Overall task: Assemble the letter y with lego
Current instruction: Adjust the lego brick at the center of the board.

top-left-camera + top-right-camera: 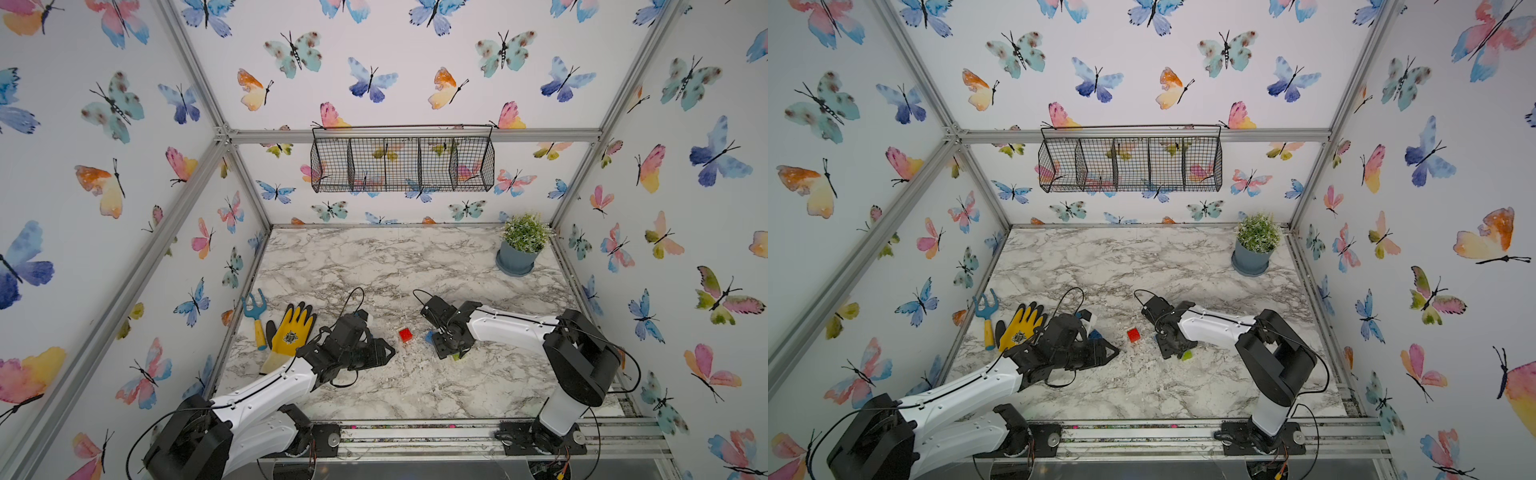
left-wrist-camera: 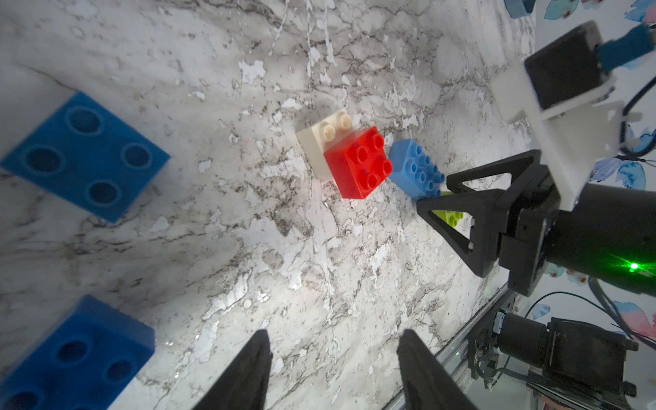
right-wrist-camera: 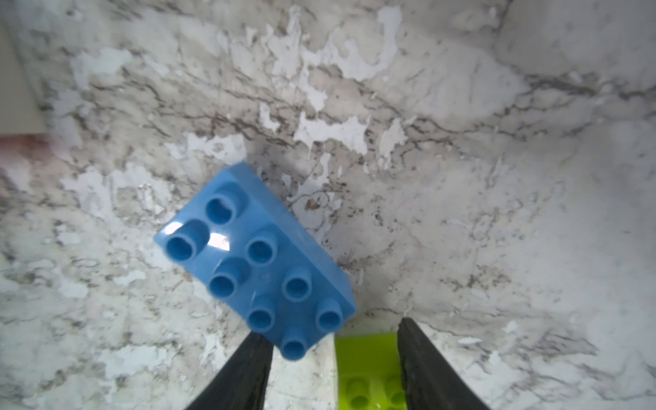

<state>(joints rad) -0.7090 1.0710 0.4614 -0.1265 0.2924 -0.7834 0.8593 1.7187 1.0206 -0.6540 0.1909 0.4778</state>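
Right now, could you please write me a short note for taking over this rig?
Left claw: open, empty, over the table near two loose dark blue squares.
Right claw: open, straddling the lime green brick without clamping it; the long blue brick lies just ahead, studs up.
Done: the red brick sits stacked half over the cream brick, apparently the stem.
Left: join the long blue brick, the lime green brick and both dark blue squares into the Y.
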